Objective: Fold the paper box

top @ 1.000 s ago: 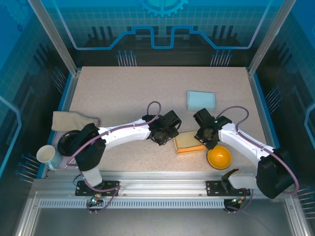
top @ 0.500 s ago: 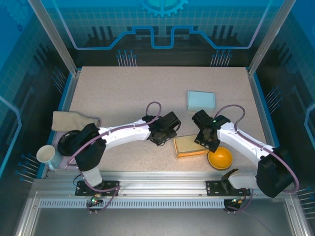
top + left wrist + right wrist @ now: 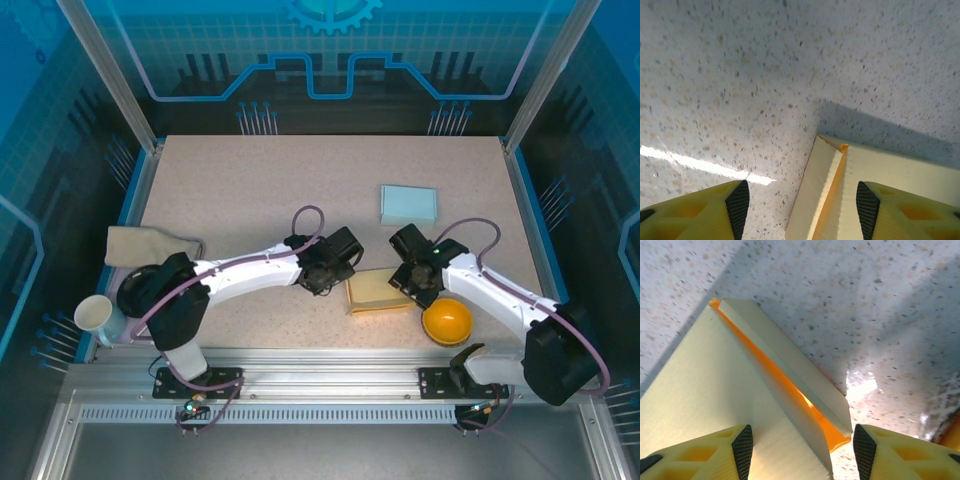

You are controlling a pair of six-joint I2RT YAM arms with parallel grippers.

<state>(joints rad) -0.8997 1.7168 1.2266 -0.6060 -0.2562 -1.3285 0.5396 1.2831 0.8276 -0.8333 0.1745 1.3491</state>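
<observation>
both the left pincer and right pincer hang low, released, flanking the paper box.

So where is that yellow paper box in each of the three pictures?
Top external: paper box low in the picture, just right of centre.
Left wrist: paper box at bottom right, one corner pointing up.
Right wrist: paper box across the left and bottom, corner at upper left.
Shared landmark: the speckled table beneath it.

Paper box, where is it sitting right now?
In the top view the paper box lies flat near the table's front edge, between the left gripper and right gripper, beside the orange bowl.
</observation>
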